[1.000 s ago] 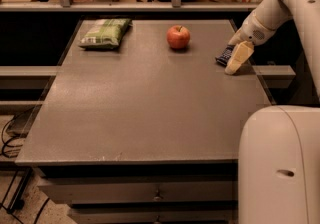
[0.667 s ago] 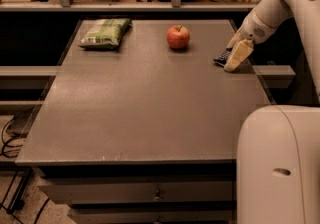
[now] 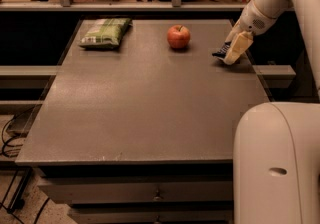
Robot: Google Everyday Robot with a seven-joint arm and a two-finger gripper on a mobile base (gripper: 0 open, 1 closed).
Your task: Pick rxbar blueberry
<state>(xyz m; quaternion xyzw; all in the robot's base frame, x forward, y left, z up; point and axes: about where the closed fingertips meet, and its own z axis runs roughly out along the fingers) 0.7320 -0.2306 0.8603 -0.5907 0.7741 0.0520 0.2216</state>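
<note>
**Thin, slick bar: the rxbar blueberry [image 3: 220, 51] sits far right**

On the counter [image 3: 140, 118], a green snack bag [image 3: 106, 32] lies left and a red apple [image 3: 178, 36] sits centre-back. At the right edge, the gripper [image 3: 234, 50] is against the bar and has just closed on it. The bar looks light and flat, and is best pinched across its narrow width.

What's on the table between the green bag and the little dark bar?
Only the red apple, as the camera view shows. The hand is at the bar, by the right edge of the table.
</note>
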